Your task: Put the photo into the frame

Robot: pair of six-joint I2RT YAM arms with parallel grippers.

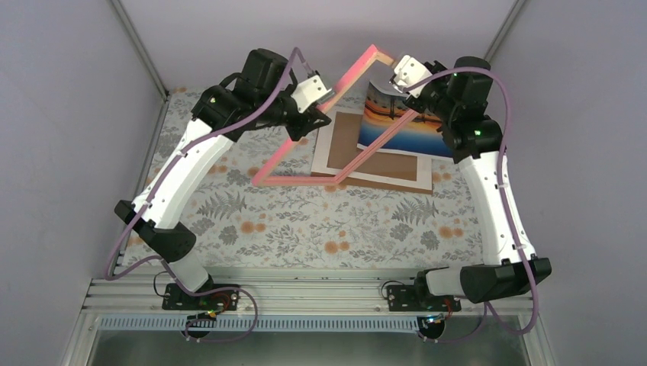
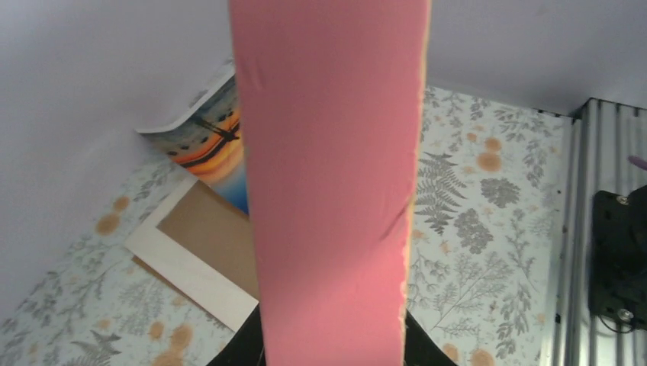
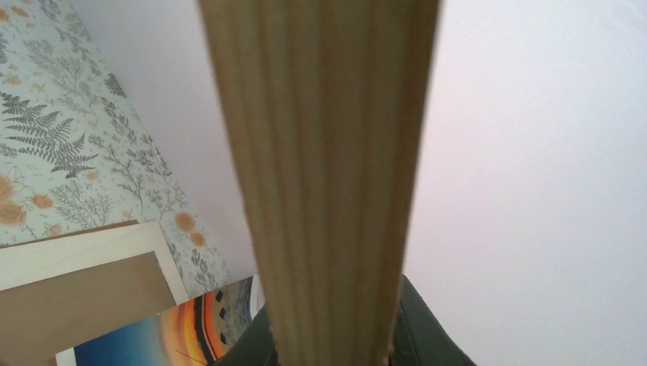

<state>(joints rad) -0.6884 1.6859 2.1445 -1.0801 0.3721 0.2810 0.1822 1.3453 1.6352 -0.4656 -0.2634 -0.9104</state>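
Observation:
The pink frame is held tilted, its lower bar clear of the table and its top corner raised toward the back wall. My left gripper is shut on its left bar; in the left wrist view that pink bar fills the space between the dark fingers. My right gripper is shut on the frame just below the top corner, where the frame's pale wooden side runs up from the jaws. The sunset photo lies behind the frame, its far edge curled up against the wall.
A white mat lies on a brown backing board under the raised frame, on the floral tablecloth. Lilac walls close in at the back and both sides. The metal rail with the arm bases runs along the near edge.

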